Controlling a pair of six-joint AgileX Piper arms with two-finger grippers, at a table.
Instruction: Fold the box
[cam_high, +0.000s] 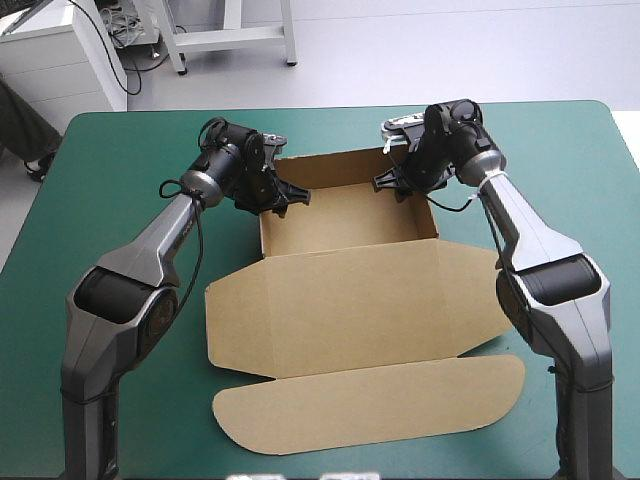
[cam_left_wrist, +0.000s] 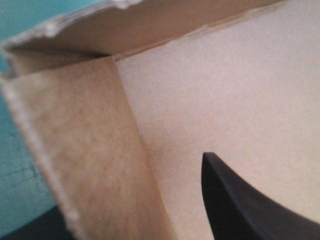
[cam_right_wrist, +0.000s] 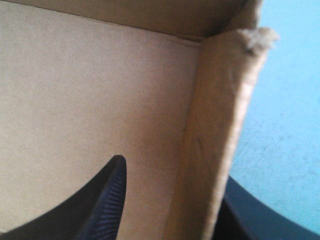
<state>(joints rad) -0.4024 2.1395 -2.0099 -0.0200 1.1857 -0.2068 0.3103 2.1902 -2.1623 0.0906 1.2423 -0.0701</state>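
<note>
A robotics lab: the surface wears a teal-green cover. Beyond its far edge a pale floor carries white metal frame legs. Past its far left corner stands a white cabinet with black cables.

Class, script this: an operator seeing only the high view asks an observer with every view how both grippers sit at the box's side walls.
Operator: Is the left gripper holding the box's left wall?
Observer: It straddles it: one black finger is inside the box and the fingers stand apart.
Operator: And the right gripper?
Observer: It straddles the right wall too; a bare gap shows between its inner finger and that wall.
</note>
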